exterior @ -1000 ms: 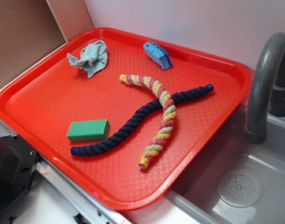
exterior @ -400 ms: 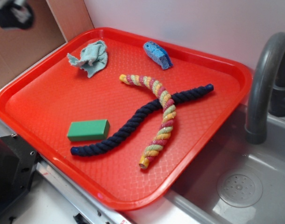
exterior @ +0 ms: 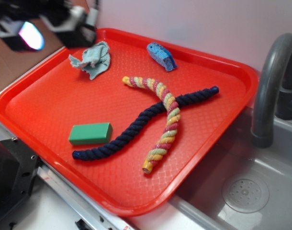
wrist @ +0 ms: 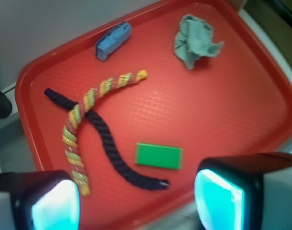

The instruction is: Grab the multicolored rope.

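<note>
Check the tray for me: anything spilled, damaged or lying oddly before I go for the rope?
Nothing spilled or damaged. One oddity: the multicolored rope lies across the navy rope, crossing near both middles. The cloth is crumpled at the tray's far side. The gripper is open, high above.

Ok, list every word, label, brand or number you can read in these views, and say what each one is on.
None: no readable text in either view.
The red tray, multicolored rope, navy rope, green block, blue sponge and cloth carry no visible print.
The gripper shows no markings either; its view is blurred.
</note>
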Controlling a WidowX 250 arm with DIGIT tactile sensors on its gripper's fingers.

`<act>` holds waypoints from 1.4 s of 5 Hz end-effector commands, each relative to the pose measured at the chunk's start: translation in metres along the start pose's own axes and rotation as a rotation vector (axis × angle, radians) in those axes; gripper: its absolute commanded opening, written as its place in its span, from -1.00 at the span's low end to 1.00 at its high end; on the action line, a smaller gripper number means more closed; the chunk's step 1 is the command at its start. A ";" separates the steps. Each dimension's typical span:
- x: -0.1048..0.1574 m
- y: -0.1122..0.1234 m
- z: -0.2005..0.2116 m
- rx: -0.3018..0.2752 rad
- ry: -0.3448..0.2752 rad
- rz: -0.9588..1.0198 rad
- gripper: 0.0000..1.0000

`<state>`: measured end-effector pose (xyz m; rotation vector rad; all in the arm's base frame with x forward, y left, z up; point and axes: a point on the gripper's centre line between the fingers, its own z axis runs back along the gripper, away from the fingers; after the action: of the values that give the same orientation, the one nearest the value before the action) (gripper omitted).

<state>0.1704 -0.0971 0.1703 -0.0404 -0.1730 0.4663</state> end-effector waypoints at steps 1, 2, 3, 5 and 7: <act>0.026 -0.038 -0.039 -0.007 -0.017 0.120 1.00; 0.035 -0.054 -0.065 0.017 -0.014 0.136 1.00; 0.043 -0.070 -0.093 0.001 0.010 0.117 1.00; 0.048 -0.080 -0.134 -0.042 0.087 0.093 1.00; 0.046 -0.081 -0.150 -0.013 0.138 0.067 1.00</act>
<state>0.2641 -0.1499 0.0321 -0.0756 -0.0210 0.5331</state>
